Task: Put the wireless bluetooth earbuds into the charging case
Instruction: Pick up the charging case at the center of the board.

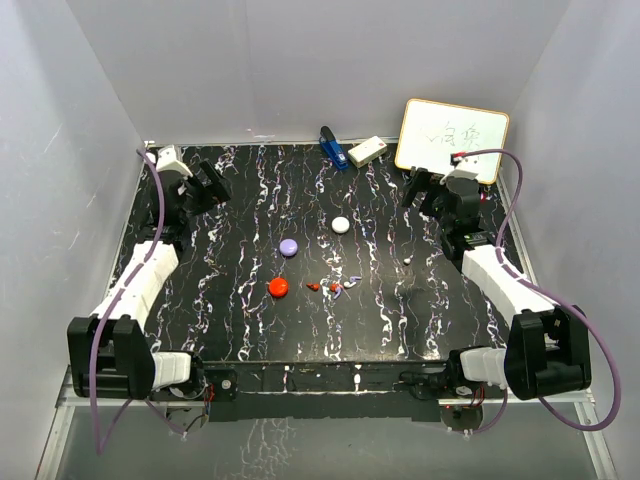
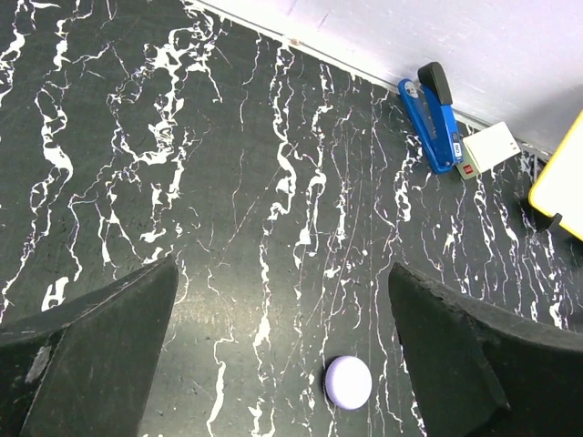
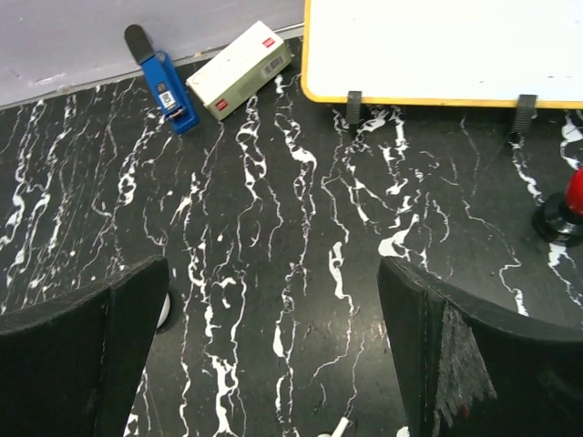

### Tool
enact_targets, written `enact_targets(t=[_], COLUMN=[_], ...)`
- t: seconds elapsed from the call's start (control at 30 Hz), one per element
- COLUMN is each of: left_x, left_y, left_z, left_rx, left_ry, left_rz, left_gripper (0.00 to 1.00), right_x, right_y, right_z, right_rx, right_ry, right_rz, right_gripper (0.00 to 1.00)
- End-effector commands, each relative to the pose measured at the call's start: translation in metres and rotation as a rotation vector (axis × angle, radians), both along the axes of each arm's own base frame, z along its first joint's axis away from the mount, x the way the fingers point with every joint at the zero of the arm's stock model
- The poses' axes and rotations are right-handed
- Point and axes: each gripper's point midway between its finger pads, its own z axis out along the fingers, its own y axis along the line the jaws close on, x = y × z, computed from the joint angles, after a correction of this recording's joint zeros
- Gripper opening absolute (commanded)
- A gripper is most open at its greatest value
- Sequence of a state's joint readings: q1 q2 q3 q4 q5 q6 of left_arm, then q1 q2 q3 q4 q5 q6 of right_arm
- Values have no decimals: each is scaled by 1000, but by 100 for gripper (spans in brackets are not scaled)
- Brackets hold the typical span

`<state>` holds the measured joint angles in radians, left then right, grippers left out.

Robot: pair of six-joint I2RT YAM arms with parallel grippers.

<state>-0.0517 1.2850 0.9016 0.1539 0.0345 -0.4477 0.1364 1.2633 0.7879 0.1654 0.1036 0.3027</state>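
My left fingers [image 2: 91,364] and right fingers [image 3: 474,364] gape wide, empty. The earbuds [image 1: 330,287] look tiny, light, slick: I'd pinch one across its body.

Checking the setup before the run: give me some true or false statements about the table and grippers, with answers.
1. The left gripper and right gripper are both open and empty. True.
2. The purple round case lies right of the white round case. False: left of it.
3. The blue stapler sits beside a white box. True.
4. The red round case is gripped. False: it lies on the table, untouched.
5. The earbuds lie loose right of the red round case. True.
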Motion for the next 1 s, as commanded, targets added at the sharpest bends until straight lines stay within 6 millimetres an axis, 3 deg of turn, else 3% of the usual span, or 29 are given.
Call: enact_targets(t=[0.0,0.17,0.43,0.53,0.77,0.97], left_x=[-8,-21,-26,-29,-37,-47], left_y=[-2,-1,-3,-10,-21,-37], left_z=[42,44,37,30,-1,-20], left_rx=[-11,-54,-108,-121,-103,-97], left_ry=[-97,-117,-72,-66,55,122], left_rz=[-11,13,33,-11,-88,-165], left_gripper=[99,99,99,99,99,95], right_x=[3,2,4,4,4,-5], right_y=[17,41,25,30,107,171], right_z=[40,56,37,31,9,-10], right_rx=[46,82,53,27,-128,-81], right_ry=[-101,-120,-15,35,133,182], right_rz=[85,216,124,136,241,390], right_gripper=[98,98,98,98,98,98])
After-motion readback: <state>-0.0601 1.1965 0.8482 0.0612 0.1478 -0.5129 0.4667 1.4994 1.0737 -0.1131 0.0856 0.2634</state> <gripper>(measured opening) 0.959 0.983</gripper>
